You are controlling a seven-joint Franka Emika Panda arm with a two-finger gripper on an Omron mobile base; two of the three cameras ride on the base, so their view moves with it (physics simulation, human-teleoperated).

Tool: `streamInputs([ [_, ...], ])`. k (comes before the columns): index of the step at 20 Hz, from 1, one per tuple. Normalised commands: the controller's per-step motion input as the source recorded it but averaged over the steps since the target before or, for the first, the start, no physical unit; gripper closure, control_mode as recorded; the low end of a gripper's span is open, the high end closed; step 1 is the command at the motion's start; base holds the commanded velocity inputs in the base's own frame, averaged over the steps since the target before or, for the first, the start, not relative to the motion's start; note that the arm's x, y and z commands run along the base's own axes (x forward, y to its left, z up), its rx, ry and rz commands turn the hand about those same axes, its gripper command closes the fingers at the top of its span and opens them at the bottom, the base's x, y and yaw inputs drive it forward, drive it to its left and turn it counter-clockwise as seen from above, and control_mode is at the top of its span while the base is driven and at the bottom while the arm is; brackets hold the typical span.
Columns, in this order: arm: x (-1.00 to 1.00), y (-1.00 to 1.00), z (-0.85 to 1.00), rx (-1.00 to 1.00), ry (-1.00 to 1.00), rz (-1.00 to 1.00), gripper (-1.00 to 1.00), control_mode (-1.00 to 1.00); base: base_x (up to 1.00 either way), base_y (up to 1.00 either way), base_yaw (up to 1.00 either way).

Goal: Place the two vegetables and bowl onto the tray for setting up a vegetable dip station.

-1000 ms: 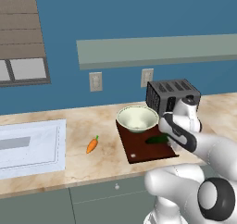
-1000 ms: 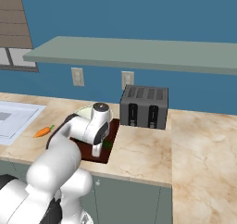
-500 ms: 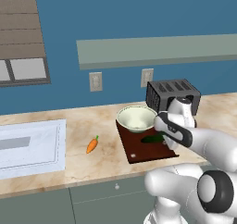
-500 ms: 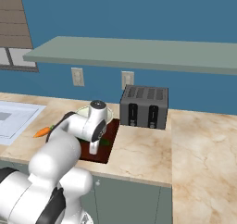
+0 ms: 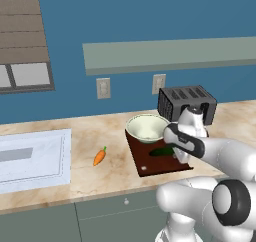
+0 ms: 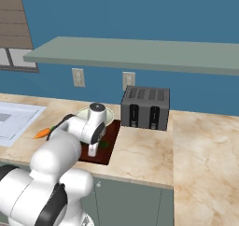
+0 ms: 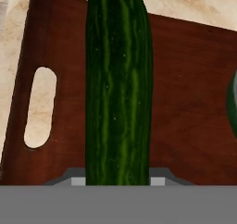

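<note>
Hand has swung in low over the tray [image 5: 150, 162] beside the bowl [image 5: 146, 127], cucumber [image 7: 118, 84] apparently between its fingers, grip unclear; carrot [image 5: 99, 156] waits left.

Marble counter [image 5: 60, 186] bears tray [image 5: 141, 158]; carrot [image 5: 100, 156]; toaster [image 5: 186, 102].

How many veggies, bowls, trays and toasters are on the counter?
Veggies: 2, the carrot and the cucumber
Bowls: 1, the bowl
Trays: 1, the tray
Toasters: 1, the toaster
Total: 5
</note>
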Motion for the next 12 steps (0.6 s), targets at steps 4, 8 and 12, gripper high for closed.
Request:
streamInputs([
  [4,0.02,0.08,-0.09,0.01,0.0,0.0,1.0,-1.0,0.0,0.0,0.0],
  [8,0.02,0.01,-0.04,0.0,0.0,0.0,1.0,-1.0,0.0,0.0,0.0],
  [12,0.0,0.0,-0.02,0.0,0.0,0.0,1.0,-1.0,0.0,0.0,0.0],
])
